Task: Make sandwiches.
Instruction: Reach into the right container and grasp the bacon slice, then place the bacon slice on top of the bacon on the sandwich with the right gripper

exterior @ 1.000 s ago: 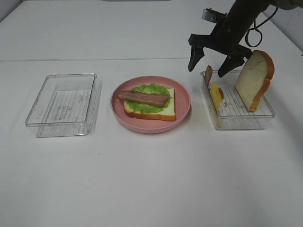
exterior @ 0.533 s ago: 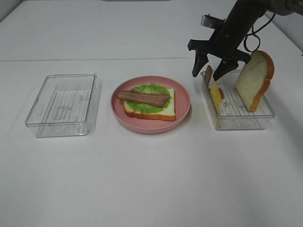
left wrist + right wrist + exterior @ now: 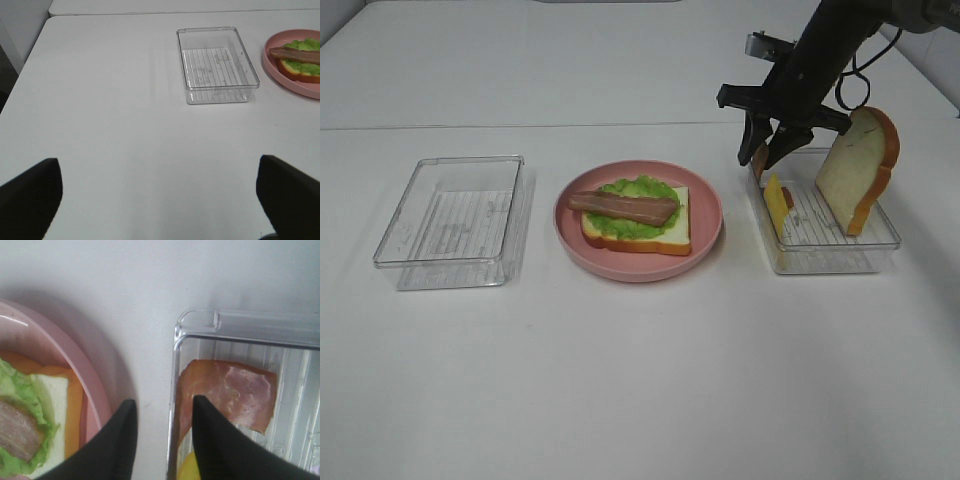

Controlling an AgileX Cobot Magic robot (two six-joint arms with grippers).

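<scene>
- My left jaws hang wide open over the bare white surface (image 3: 125, 125), holding nothing, well short of everything else.
- Beyond them, on my left, sits an empty clear tray (image 3: 450, 215).
- Level with it at the middle is the pink plate (image 3: 705, 215). It carries the open sandwich (image 3: 635, 226): a bread slice (image 3: 665, 235) lying flat, ruffled lettuce (image 3: 640, 188) on that, and a bacon strip (image 3: 623, 207) across the top.
- Just right of the plate is a second clear tray (image 3: 830, 262). A yellow cheese slice (image 3: 775, 200) stands on edge along its plate-side wall, and a second bread slice (image 3: 858, 170) leans upright against the opposite wall.
- In that tray's far corner a bacon piece (image 3: 235, 390) leans on the plate-side wall. My right jaws straddle that wall, one finger outside, the other in front of the bacon. They are narrowly apart and clamp nothing.
</scene>
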